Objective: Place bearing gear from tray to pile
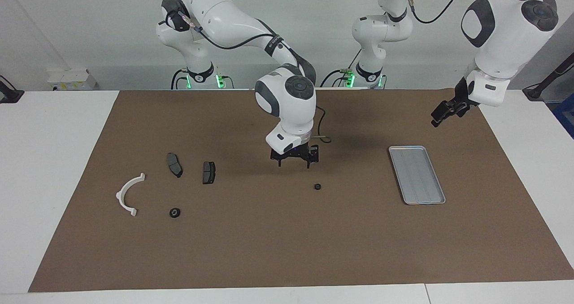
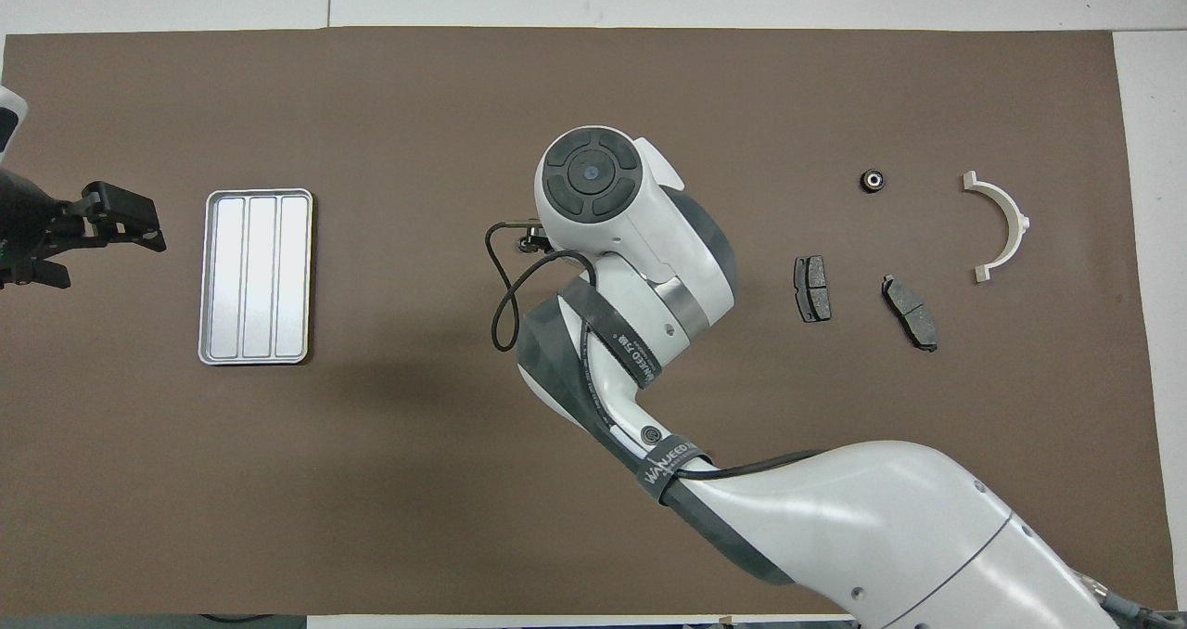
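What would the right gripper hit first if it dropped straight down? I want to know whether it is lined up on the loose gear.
Probably bare mat. The right gripper, open, points down, and the loose gear appears to lie a little off its line, toward the left arm's end, though depth is hard to judge.

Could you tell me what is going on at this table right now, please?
The right gripper hangs open over the brown mat, above a small black bearing gear lying on the mat between the empty silver-grey ridged metal tray and the pile. A second bearing gear lies by the white semicircular bracket. The left gripper waits open beside the tray.
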Available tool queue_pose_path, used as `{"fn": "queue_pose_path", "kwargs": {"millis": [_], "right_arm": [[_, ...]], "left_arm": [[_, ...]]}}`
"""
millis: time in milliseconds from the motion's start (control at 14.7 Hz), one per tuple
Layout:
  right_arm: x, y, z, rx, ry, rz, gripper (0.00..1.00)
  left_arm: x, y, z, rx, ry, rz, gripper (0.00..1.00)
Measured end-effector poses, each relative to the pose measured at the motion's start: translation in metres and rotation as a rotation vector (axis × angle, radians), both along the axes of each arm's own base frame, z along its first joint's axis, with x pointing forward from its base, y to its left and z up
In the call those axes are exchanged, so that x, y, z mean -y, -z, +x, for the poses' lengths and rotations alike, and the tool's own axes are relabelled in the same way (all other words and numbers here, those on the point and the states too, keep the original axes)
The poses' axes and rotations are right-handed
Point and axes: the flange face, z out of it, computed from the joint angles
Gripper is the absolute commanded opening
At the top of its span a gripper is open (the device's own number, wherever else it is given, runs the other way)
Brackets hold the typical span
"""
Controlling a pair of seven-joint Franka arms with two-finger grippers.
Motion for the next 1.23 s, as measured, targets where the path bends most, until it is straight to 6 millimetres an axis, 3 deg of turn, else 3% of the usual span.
{"fn": "queue_pose_path", "kwargs": {"millis": [477,818,1227], "right_arm": [[-0.048,0.043,0.004,0.042,-0.027,-0.043,0.99],[-0.067,0.070,0.007,0.046,-0.040,-0.047,0.97],[-0.072,0.076,0.009,0.056,-0.043,-0.037,0.90]], "left_arm": [[0.007,0.000,0.000,0.001,0.012,0.000,1.00],[0.007,-0.002,0.000,0.004,0.056,-0.006,1.00],[0.013,-0.003,-0.001,0.005,0.075,-0.010,1.00]]}}
